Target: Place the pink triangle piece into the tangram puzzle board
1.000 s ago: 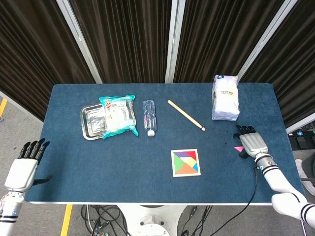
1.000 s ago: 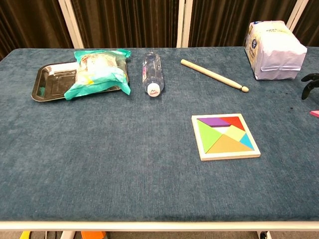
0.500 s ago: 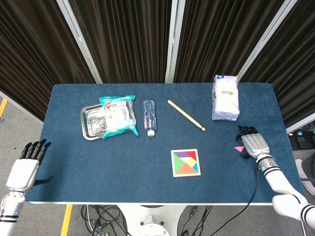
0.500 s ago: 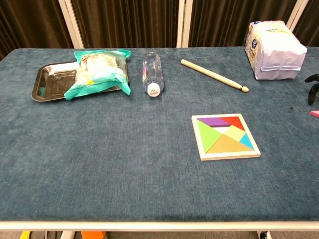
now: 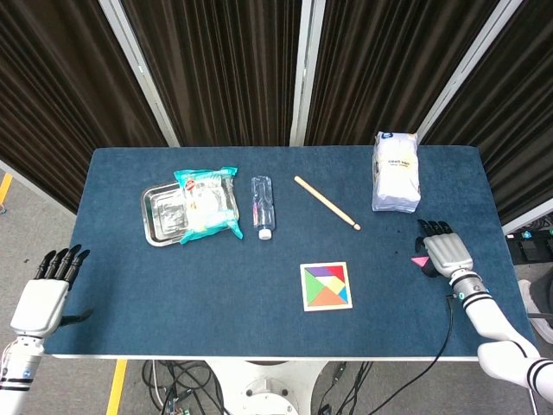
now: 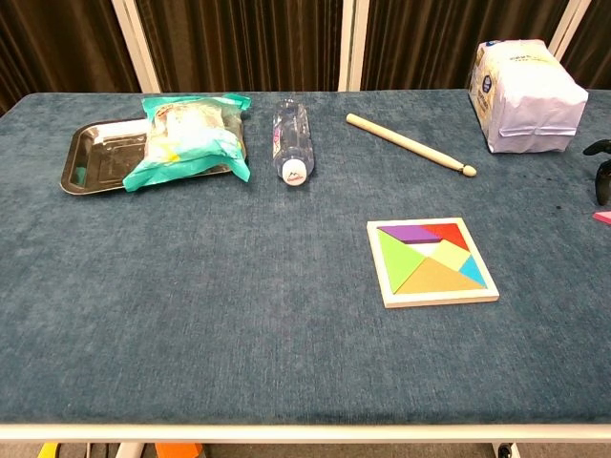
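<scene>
Right hand (image 5: 446,253) sits low over the table's right side, back of the hand up, fingers (image 5: 435,229) pointing away from the robot. Peeking out at its inner edge is the pink triangle piece (image 5: 419,260), touching or just under the hand. Whether the fingers actually have it pinched, I cannot tell; the chest view shows only dark fingertips and a pink sliver at its right border.

My read: this is the pick-up step, not yet resolved. Next comes a firm grip on the piece, a lift, then a carry inward to the tangram puzzle board (image 5: 326,286), which lies well to the hand's inner side and slightly nearer the robot, its coloured pieces mostly in place.

Just beyond the fingertips stands a white bag (image 5: 397,171) with a blue mark on top; its print is too small to read.

The left hand (image 5: 43,298) hangs off the table's far-left edge, fingers apart, holding nothing.
</scene>
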### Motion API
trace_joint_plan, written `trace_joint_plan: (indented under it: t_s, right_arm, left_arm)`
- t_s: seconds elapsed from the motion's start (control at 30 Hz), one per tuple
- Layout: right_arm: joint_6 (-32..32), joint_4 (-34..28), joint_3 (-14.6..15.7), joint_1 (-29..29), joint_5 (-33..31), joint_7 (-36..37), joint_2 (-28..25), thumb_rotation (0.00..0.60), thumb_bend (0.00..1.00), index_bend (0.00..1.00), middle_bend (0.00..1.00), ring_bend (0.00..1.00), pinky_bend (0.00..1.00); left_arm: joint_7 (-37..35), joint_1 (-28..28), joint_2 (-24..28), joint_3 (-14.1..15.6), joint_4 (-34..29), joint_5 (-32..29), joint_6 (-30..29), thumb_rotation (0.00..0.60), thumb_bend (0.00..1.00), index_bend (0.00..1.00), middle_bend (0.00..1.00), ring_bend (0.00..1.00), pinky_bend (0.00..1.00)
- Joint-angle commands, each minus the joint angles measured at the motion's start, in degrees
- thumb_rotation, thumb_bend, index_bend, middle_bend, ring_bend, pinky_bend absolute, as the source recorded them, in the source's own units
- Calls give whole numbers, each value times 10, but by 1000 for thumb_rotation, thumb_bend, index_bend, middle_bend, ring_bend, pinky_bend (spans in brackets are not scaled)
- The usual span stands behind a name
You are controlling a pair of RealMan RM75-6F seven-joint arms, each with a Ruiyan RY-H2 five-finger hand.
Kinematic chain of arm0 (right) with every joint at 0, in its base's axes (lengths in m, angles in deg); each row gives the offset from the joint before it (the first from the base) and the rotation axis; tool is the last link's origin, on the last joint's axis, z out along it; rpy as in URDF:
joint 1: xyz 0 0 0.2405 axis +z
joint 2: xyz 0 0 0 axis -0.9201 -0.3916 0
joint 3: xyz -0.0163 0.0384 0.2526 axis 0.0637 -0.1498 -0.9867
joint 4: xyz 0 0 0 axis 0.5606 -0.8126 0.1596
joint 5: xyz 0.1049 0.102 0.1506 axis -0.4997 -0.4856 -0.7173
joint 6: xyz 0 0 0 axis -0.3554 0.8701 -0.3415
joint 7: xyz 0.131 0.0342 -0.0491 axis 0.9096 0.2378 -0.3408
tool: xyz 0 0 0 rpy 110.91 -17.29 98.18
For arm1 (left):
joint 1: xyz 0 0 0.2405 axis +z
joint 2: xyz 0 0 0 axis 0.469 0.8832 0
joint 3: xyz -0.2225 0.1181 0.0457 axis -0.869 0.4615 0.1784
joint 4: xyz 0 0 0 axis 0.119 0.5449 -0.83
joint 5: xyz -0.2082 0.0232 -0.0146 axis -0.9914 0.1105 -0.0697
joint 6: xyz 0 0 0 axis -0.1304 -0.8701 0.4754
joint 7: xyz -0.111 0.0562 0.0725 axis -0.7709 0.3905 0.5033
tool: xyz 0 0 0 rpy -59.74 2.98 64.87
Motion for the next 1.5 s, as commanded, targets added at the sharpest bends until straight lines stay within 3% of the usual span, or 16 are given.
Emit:
trace_joint_plan:
  t_s: [0.03,1.1,1.5]
  right_arm:
    - [1,0,0,1,-1,0,0,600,176,437,0,0,0]
    - [-13,0,2,-1,0,-1,4,600,230,556,0,0,0]
    - [-58,-96,-5,5,46,5,-32,600,243,559,0,0,0]
  left_arm:
    - [0,0,0,0,0,0,0,600,0,0,0,0,0]
    - [-3,-1,1,1,1,0,1,600,0,0,0,0,0]
    - [-6,0,3,1,-3,1,-2,600,0,0,0,0,0]
